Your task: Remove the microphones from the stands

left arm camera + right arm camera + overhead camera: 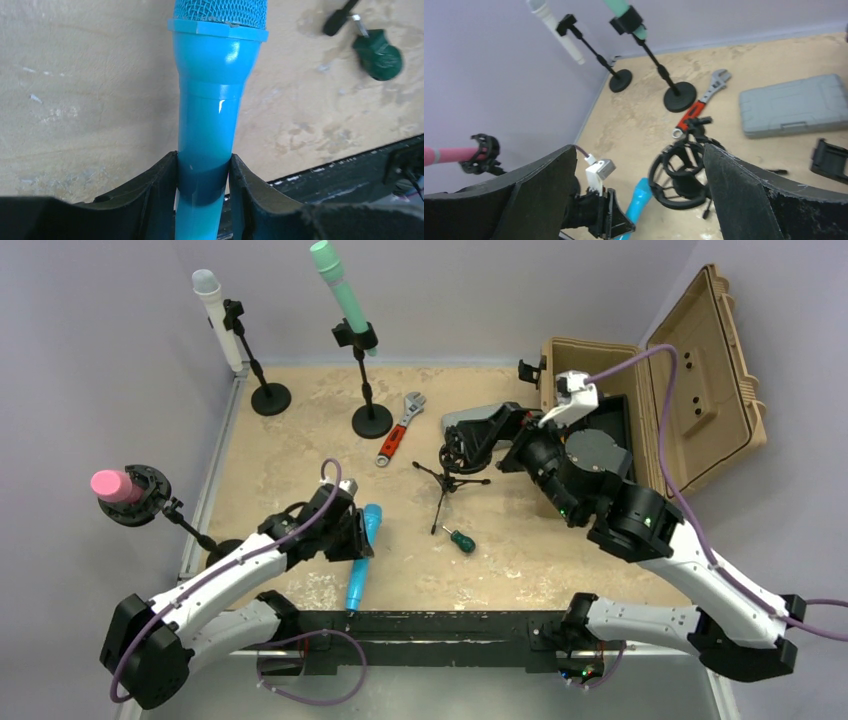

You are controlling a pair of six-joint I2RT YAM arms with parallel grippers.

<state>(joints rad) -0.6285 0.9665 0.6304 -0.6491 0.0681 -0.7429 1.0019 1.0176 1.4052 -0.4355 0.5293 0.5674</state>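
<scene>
On the left, the left gripper (203,170) pinches the glossy blue plastic microphone (215,100) high on its handle, just above the sandy tabletop (300,420) by the black front rail (450,625). The microphone looks clear of the black tripod shock-mount stand (455,465). I'd lower it flat before letting go. The right gripper (639,152) gapes wide, empty.
</scene>
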